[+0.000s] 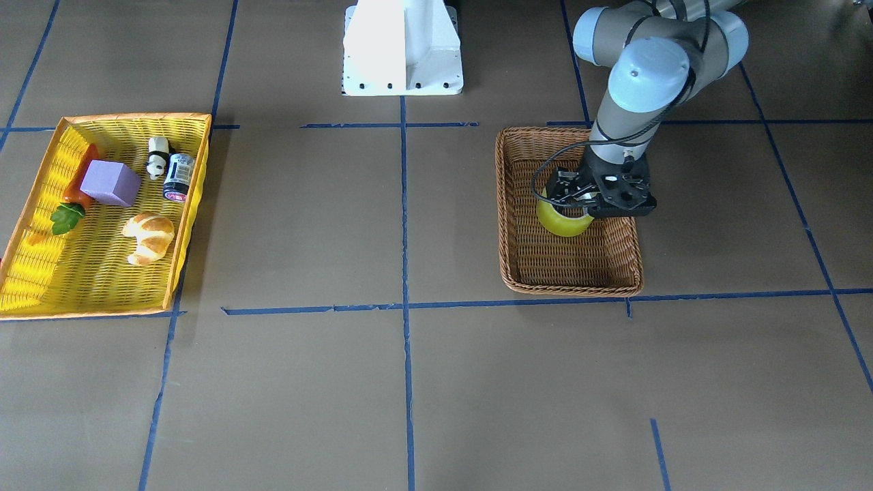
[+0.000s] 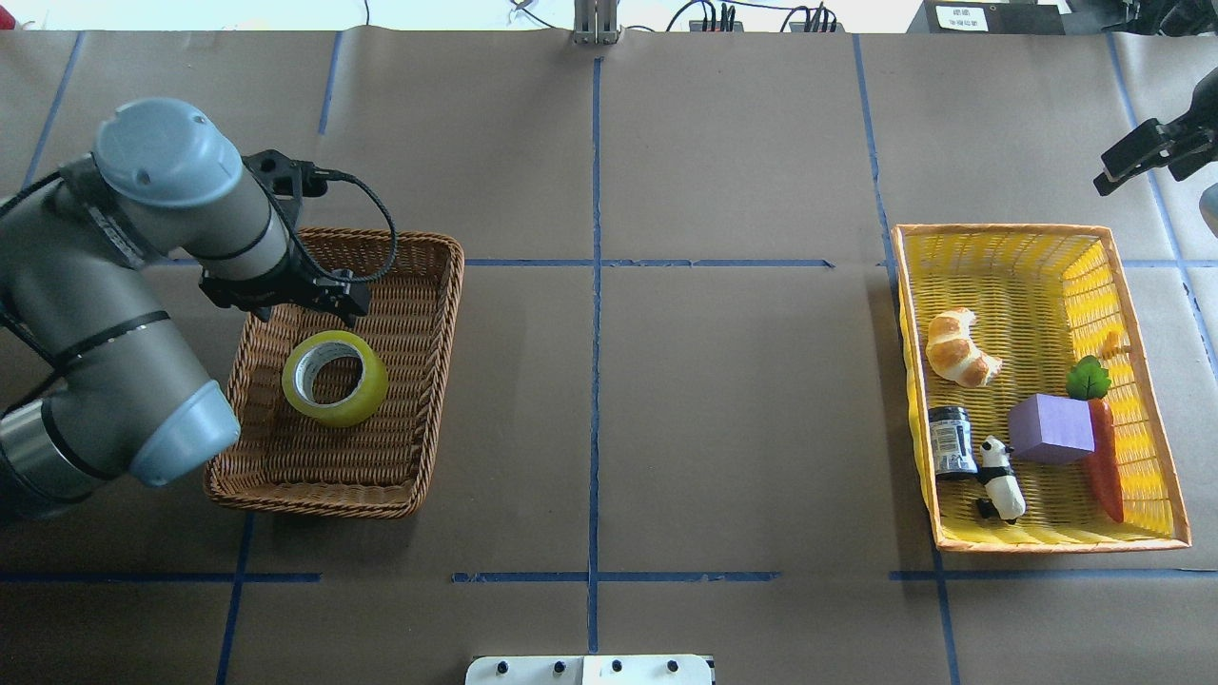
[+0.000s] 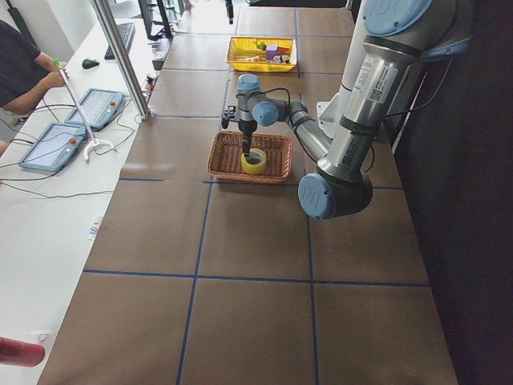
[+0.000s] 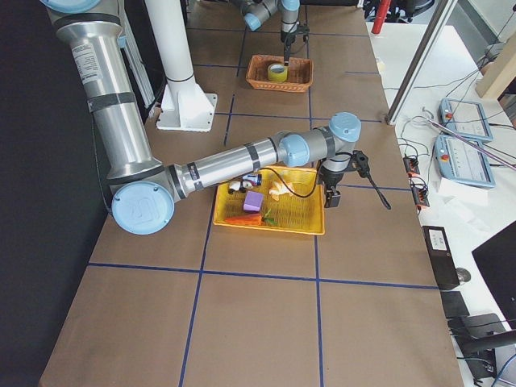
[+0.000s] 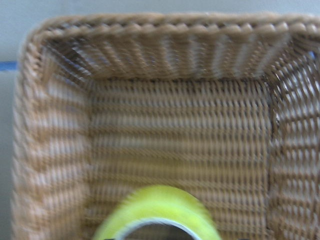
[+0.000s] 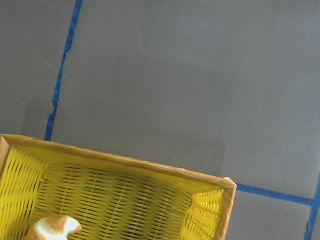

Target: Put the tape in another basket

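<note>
Two pincers are in view. The left pincer points straight down inside the walls of the brown wicker basket. The tape sits directly under it and slightly toward the robot, well within the rim, with its core hole facing up. The left wrist camera shows the blurred yellow top of the roll. This pincer is wide, not gripping the roll, and the roll rests on the weave.

Far to the right of that pincer, across bare brown table, lies the yellow mesh basket. It holds a croissant, a small dark jar, a panda figure, a purple block and a carrot.

The right pincer hangs above the table just past that basket's far right corner. The croissant is the item nearest it. It stands fully open.
</note>
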### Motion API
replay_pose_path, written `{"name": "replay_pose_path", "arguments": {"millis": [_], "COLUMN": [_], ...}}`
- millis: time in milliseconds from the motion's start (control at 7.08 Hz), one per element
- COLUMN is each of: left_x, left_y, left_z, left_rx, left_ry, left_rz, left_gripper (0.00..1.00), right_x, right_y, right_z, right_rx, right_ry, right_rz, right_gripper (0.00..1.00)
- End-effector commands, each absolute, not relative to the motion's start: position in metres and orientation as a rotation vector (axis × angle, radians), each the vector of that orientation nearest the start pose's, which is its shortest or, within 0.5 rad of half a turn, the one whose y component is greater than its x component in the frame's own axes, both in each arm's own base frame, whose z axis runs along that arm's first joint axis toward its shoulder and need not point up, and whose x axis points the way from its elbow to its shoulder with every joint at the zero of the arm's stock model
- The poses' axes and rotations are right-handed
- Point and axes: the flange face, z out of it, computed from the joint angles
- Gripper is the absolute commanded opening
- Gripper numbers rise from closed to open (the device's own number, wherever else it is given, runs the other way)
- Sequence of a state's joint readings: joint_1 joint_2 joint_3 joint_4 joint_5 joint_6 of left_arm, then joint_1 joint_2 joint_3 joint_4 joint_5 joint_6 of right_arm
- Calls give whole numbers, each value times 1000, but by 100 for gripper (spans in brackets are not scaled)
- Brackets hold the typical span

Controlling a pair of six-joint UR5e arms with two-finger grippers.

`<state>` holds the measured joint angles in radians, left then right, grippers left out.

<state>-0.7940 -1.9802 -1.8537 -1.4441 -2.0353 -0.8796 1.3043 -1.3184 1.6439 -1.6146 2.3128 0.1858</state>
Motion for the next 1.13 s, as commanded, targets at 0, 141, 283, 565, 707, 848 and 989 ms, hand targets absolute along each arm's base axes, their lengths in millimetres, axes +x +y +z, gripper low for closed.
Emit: {"name": "replay_pose_path", "arguments": {"millis": [0,141,283,565,707,848,989], "left_x": [257,212,161,71,46,15,-32], "left_y": [-533,-550,-555,-537,-534,-537,-540], "left_z": [323,336,367,445,477,518,584], "left_rx": [62,77,65,48,32,0,-33], "left_ry": [707,716,735,775,765,755,760], "left_rz": [98,129,151,186,183,158,188], "left_gripper": [100,100,100,100,100,100,100], "right_x": [-58,-40,-14,33,34,35,35], "right_y": [-577,-572,-559,-527,-525,-518,-519], "right_z": [521,532,552,587,590,597,597], "right_rx": [99,110,103,91,87,77,75], "right_ry": [-796,-805,-806,-860,-856,-854,-855], "right_rz": [-183,-198,-170,-106,-100,-97,-92], "right_gripper": [100,100,100,100,100,100,100]}}
